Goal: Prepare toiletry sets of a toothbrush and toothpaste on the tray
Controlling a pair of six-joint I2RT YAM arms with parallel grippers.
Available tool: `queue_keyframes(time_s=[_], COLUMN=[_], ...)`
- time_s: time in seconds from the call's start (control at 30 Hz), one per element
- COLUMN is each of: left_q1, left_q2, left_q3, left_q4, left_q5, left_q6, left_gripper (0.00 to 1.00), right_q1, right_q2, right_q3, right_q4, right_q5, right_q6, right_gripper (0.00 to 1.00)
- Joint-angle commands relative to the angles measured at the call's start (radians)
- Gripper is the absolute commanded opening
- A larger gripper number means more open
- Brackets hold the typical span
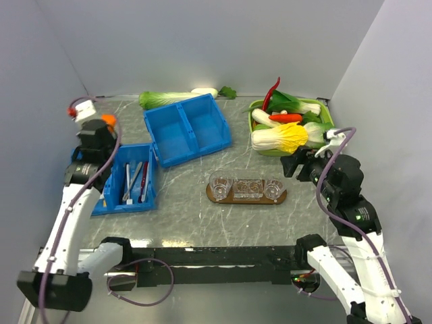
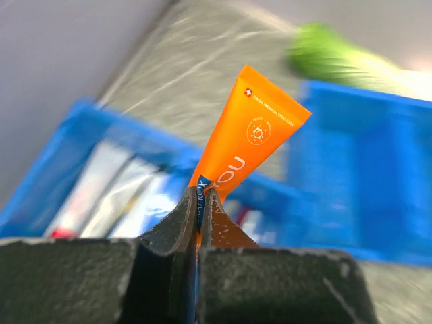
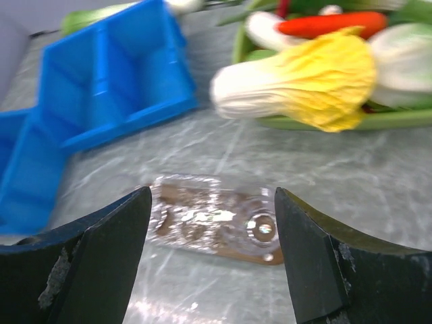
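Note:
My left gripper [image 2: 201, 196] is shut on the lower end of an orange toothpaste tube [image 2: 253, 135], which sticks up from the jaws. In the top view that gripper [image 1: 108, 125] hangs over the far end of a small blue bin [image 1: 128, 208], where slim toothbrushes [image 1: 135, 179] lie side by side. The dark wooden tray [image 1: 282, 198] lies mid-table with two clear cups [image 1: 247, 187] and, between them, a clear rectangular dish standing in a row. My right gripper [image 1: 291, 164] is open just right of the tray and above it. In the right wrist view the cups [image 3: 202, 216] and tray [image 3: 270, 255] show blurred between its wide fingers [image 3: 115, 236].
Another blue bin [image 1: 187, 128] with two compartments sits behind the tray. A green tray of toy vegetables [image 1: 290, 125] stands at the back right, close to my right arm. A green cabbage [image 1: 165, 99] lies by the back wall.

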State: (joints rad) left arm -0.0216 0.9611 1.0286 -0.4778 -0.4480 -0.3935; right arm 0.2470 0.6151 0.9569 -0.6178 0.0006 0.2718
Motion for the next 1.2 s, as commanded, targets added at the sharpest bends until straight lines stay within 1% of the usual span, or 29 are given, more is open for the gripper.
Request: queue_keyframes(time_s=[0.0,0.03,0.1,0.13,0.17,0.2,0.23,0.3,0.33,0.43,0.57,0.67,0.73,0.9,1.0,1.17], left_q1=[-0.23,-0.315,-0.404,-0.473,-0.504,-0.53,-0.561,-0.581,-0.595,-0.621,-0.65,-0.678,-0.699,-0.738,-0.761,-0.782], left_q2=[0.057,0.071,0.12,0.134,0.163,0.175,0.183,0.183,0.177,0.153,0.114,0.117,0.116,0.105,0.111,0.114], left_q3=[0.152,0.183,0.211,0.217,0.218,0.217,0.208,0.176,0.138,0.071,-0.01,-0.035,-0.047,-0.074,-0.075,-0.073], left_q4=[0.042,0.053,0.105,0.12,0.151,0.162,0.182,0.252,0.277,0.346,0.418,0.416,0.418,0.449,0.444,0.443], left_q5=[-0.113,-0.112,-0.088,-0.063,-0.038,0.051,0.104,0.219,0.305,0.386,0.457,0.476,0.473,0.515,0.506,0.503], left_q6=[0.05,0.068,0.097,0.119,0.127,0.131,0.131,0.124,0.114,0.107,0.094,0.105,0.116,0.108,0.116,0.12], left_gripper=[0.01,0.01,0.01,0.01,0.01,0.01,0.01,0.01,0.01,0.01,0.01,0.01,0.01,0.01,0.01,0.01], right_q1=[0.021,0.028,0.056,0.07,0.084,0.119,0.136,0.176,0.202,0.227,0.264,0.296,0.308,0.342,0.351,0.359], right_q2=[0.061,0.067,0.083,0.084,0.089,0.092,0.097,0.119,0.132,0.185,0.276,0.372,0.399,0.477,0.505,0.514], right_q3=[0.066,0.074,0.089,0.094,0.098,0.1,0.1,0.106,0.109,0.124,0.151,0.189,0.206,0.235,0.246,0.238], right_q4=[-0.02,-0.014,-0.011,-0.004,0.004,0.012,0.026,0.038,0.046,0.084,0.165,0.199,0.227,0.268,0.274,0.308], right_q5=[-0.226,-0.244,-0.272,-0.271,-0.268,-0.257,-0.249,-0.243,-0.249,-0.263,-0.307,-0.289,-0.278,-0.289,-0.284,-0.298], right_q6=[0.0,0.003,0.023,0.029,0.044,0.052,0.058,0.079,0.084,0.109,0.139,0.145,0.147,0.164,0.162,0.178], right_gripper=[0.8,0.79,0.79,0.78,0.78,0.78,0.78,0.78,0.78,0.78,0.79,0.79,0.79,0.79,0.77,0.69])
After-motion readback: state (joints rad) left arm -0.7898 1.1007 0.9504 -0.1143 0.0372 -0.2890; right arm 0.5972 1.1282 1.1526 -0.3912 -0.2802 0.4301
